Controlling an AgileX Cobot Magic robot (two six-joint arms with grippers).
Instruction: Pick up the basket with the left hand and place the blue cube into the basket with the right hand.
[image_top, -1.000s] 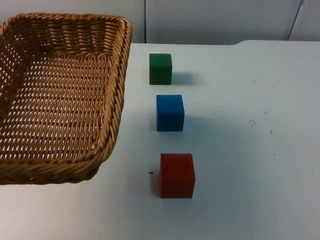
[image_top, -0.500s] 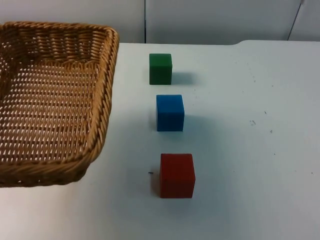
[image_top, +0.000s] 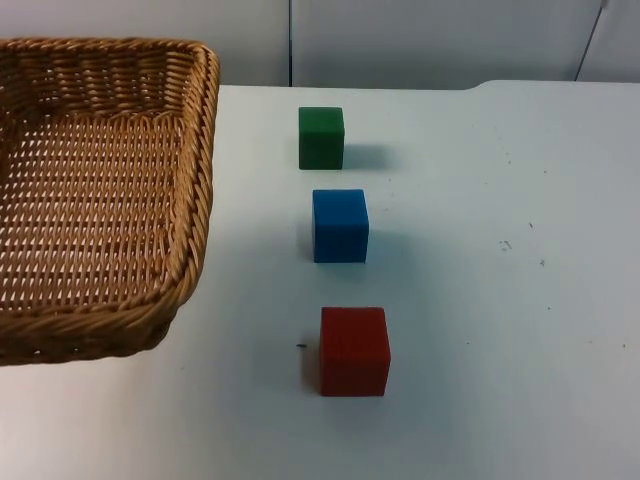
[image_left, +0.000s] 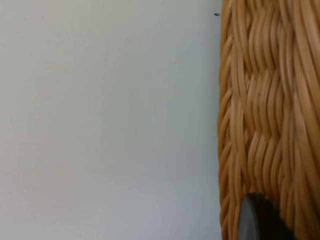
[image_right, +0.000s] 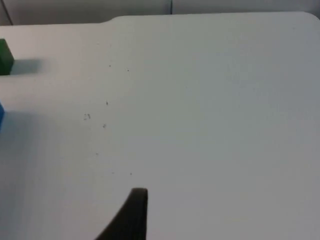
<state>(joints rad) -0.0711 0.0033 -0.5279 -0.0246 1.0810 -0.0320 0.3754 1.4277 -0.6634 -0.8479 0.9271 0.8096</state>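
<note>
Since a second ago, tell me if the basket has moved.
Yes. The basket has shifted left, away from the green cube, widening the gap between them.

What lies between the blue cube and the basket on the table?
Nothing visible: bare white table separates the blue cube from the basket. The green cube and red cube sit off that line.

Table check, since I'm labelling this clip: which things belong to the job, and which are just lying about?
Job:
- basket, off the table, left gripper at its rim
- blue cube, on the table
- right gripper, waiting above the table

Lying about:
- green cube
- red cube
</note>
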